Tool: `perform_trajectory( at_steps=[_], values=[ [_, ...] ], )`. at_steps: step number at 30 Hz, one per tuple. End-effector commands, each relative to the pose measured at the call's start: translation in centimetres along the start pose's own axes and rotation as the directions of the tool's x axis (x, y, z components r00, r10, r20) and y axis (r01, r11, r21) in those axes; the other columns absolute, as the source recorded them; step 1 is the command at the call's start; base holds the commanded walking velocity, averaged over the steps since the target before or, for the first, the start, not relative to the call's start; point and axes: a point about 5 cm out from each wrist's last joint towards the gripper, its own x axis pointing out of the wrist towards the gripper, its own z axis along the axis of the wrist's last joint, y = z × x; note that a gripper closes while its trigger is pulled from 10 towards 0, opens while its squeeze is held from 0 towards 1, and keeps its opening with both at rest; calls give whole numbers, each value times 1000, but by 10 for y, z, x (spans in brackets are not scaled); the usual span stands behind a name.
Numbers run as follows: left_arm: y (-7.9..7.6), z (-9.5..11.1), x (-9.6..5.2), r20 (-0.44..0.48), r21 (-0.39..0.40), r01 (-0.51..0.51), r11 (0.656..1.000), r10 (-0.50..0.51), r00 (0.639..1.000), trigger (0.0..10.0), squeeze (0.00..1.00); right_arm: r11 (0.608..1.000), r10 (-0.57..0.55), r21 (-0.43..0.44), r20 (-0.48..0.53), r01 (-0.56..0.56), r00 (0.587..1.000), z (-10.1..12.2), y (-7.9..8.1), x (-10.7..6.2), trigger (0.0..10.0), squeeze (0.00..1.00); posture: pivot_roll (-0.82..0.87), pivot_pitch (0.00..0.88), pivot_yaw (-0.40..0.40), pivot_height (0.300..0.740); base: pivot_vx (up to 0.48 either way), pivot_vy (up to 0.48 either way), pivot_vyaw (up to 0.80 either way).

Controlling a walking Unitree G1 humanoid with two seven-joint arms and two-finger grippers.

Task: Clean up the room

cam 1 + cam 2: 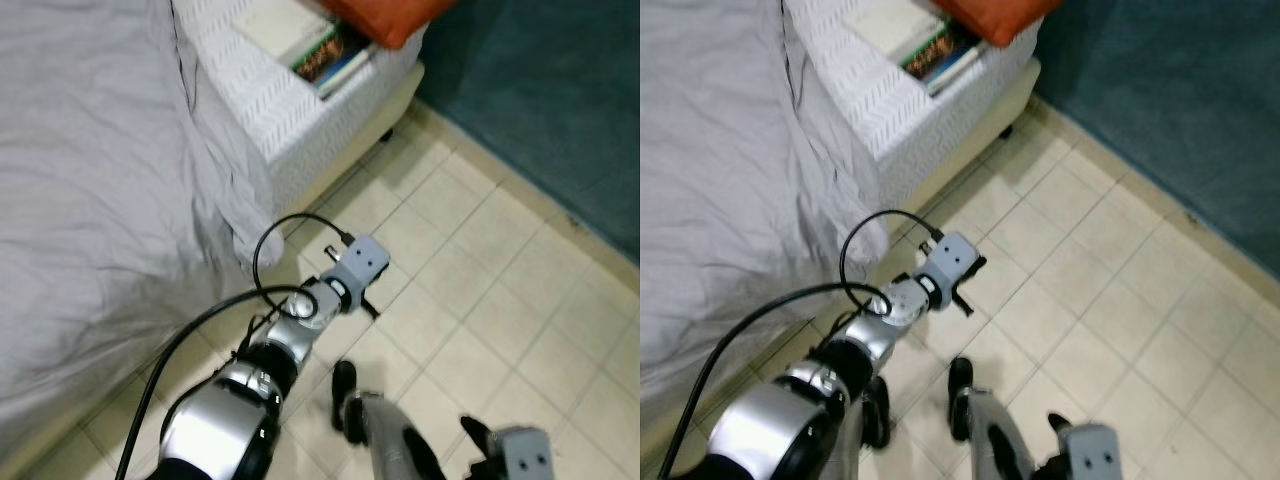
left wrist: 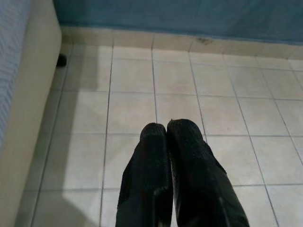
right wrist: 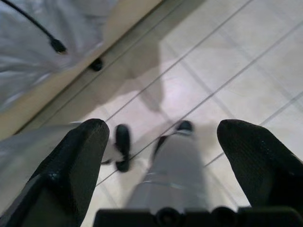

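Books point(image 1: 330, 55), seemingly stacked, on bed point(image 1: 260, 100) | left gripper point(image 2: 165, 130) closed over tiles point(image 2: 132, 109)

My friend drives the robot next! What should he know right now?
Left gripper: fingers pressed together, holding nothing, out over the tiled floor beside the bed.
Right gripper: fingers wide apart, holding nothing, high over the floor.
Things: books lie on the mattress corner, partly under an orange pillow. A grey sheet hangs off the bed's side toward the floor.
Done: nothing that can be judged from here; neither gripper carries anything.
Left: probably tidy the books and straighten the sheet.
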Motion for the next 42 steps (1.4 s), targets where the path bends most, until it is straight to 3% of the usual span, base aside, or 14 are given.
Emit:
perform_trajectory(
  at_steps=[1, 5, 7, 10, 11, 14, 16, 21, 26, 31, 35, 38, 40, 42],
  values=[
    [-40, 7, 10, 24, -46, 102, 994, -101, 995, 10000, 0, 1000, -21, -8, -45, 20, 999, -8, -3, -5, 10000, 0, -305, 609, -57, 740, 259, -401, 0],
    [-42, 7, 10, 27, -59, 96, 994, -95, 995, 10000, 0, 1000, -18, -7, -43, 18, 999, -8, -2, -4, 10000, 0, -304, 608, -56, 740, 253, -404, 0],
    [-35, 5, 11, -6, -20, 27, 999, -27, 1000, 10000, 0, 1000, -18, -7, -41, 18, 999, -8, -3, -3, 10000, 0, -303, 607, -55, 740, 186, 0, 0],
    [-20, 6, 8, 11, -52, -62, 997, 63, 998, 10000, 0, 1000, -22, -6, -38, 22, 999, -7, -3, -2, 10000, 0, -298, 607, -52, 740, 0, 0, 0],
    [-12, 6, 6, 21, -68, -97, 993, 98, 995, 10000, 1000, 1000, -23, -5, -37, 23, 999, -8, -3, -2, 10000, 0, -297, 608, -50, 740, 0, 0, 0],
    [12, 3, -2, 36, -38, -195, 980, 196, 980, 10000, 1000, 1000, -26, -1, -33, 26, 999, -8, -2, -2, 10000, 0, -295, 609, -43, 740, 0, 0, 0],
    [42, -8, -19, 36, -14, -324, 946, 324, 945, 10000, 1000, 999, -31, 4, -29, 31, 999, -9, -3, 1, 10000, 0, -288, 605, -34, 740, 0, 0, 0],
    [64, -37, -48, -11, -24, -402, 915, 402, 916, 10000, 1000, 999, -49, 23, -23, 50, 999, -11, -6, 7, 10000, 0, -259, 574, -10, 740, 0, 0, 0],
    [73, -75, -86, -88, -19, -441, 897, 438, 895, 10000, 1000, 997, -64, 54, 18, 63, 998, -8, -12, 28, 10000, 0, -208, 459, 28, 740, 0, 0, 0],
    [78, -84, -118, -83, 14, -497, 868, 496, 864, 10000, 1000, 996, -81, 47, 80, 78, 993, 4, -24, 46, 10000, 0, -168, 401, 27, 740, 0, 0, 0],
    [83, -88, -126, -95, 28, -567, 823, 567, 818, 10000, 1000, 995, -88, 62, 94, 83, 992, 5, -27, 57, 10000, 0, -154, 392, 26, 740, 0, 0, 0],
    [75, -86, -137, -89, 29, -601, 799, 601, 794, 10000, 1000, 996, -76, 61, 100, 71, 992, 6, -24, 62, 10000, 0, -156, 372, 31, 740, 0, 0, 396],
    [53, -84, -158, -107, -19, -608, 794, 603, 791, 10000, 1000, 996, -82, 54, 115, 76, 990, 7, -22, 62, 10000, 0, -140, 329, 45, 740, 0, 0, 700],
    [24, -75, -184, -111, -72, -603, 794, 595, 796, 10000, 1000, 995, -96, 10, 172, 96, 980, 17, -22, 50, 10000, 0, -122, 297, 51, 740, 0, 0, 681]
  ],
)
